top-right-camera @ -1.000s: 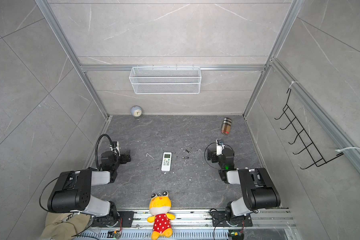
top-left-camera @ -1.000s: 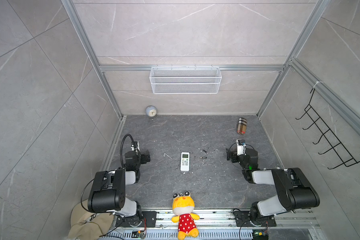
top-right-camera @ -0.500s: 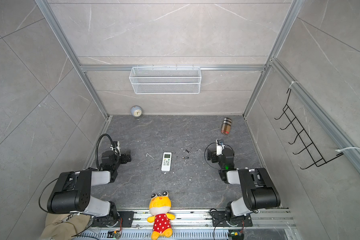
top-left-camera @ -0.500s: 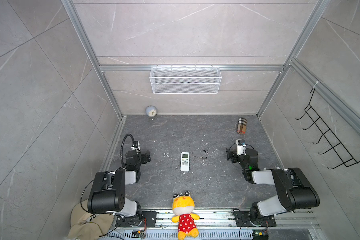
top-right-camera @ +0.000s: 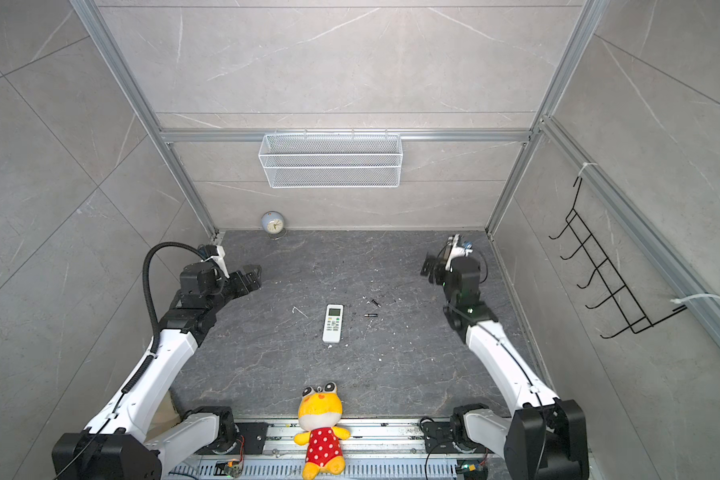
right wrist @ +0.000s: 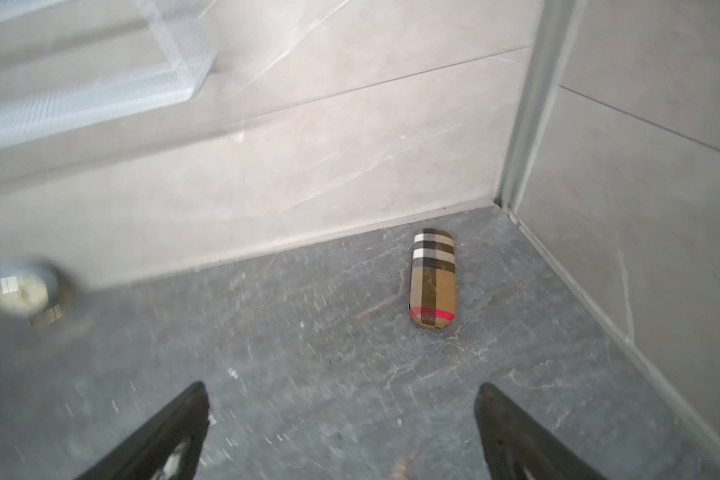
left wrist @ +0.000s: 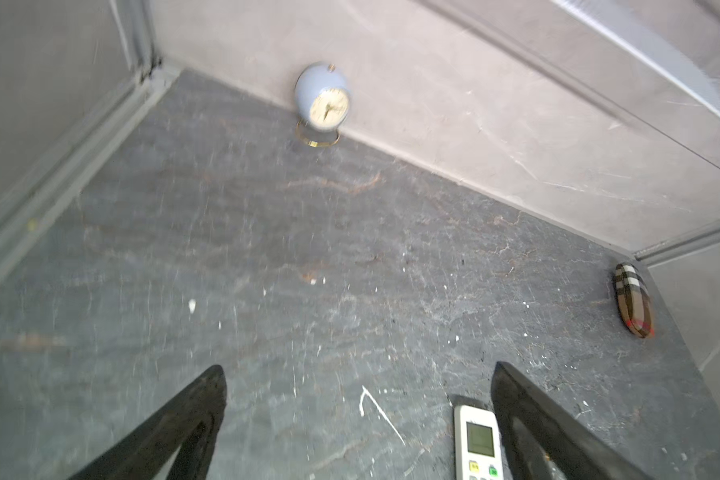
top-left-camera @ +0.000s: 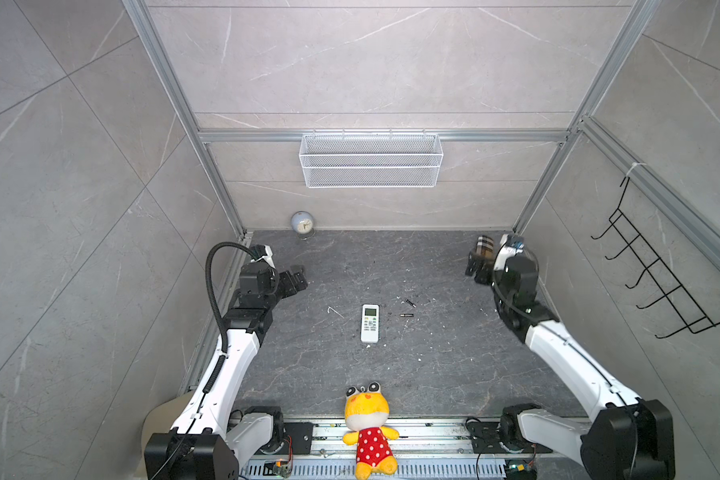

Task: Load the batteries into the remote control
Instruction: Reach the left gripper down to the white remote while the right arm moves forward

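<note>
White remote control (top-left-camera: 370, 323): lies buttons-up in the middle of the worktop (top-left-camera: 308, 374), screen end toward the back wall; neither claw touches it.
Dark batteries (top-left-camera: 406, 316): you have both loose on the worktop just right of the remote control's screen end, near each other, apart from the remote.
Your left claw (top-left-camera: 298, 279): jaws spread wide and empty, hovering over the left side; its wrist view shows the remote control (left wrist: 479, 440) beside one finger.
Your right claw (top-left-camera: 474, 272): released as well, holding nothing, up near the far right corner by the plaid case (right wrist: 433, 278).
Blue clock (top-left-camera: 302, 224): against the back wall, left.
Yellow plush toy (top-left-camera: 368, 419): at the front edge.
</note>
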Robot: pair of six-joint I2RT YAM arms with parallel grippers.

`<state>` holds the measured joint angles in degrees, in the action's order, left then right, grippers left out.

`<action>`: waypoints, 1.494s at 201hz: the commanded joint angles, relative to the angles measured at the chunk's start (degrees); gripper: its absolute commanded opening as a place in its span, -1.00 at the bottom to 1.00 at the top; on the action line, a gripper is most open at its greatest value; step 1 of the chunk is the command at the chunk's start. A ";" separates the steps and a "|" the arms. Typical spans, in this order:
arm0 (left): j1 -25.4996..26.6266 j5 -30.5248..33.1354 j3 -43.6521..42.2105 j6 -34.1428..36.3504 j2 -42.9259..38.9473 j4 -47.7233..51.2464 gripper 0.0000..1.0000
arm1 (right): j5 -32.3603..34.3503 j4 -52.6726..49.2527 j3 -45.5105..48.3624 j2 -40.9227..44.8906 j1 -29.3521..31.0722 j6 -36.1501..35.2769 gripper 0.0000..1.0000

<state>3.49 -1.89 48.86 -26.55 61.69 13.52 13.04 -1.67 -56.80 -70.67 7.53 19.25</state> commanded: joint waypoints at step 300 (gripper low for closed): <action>40.37 18.66 36.21 -9.18 54.73 27.41 0.83 | -30.48 -13.31 13.84 6.32 1.29 7.61 0.91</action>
<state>44.95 18.76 82.81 -36.88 114.83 40.51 -14.96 -16.53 -44.91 -64.71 8.47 26.57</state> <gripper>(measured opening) 0.918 0.957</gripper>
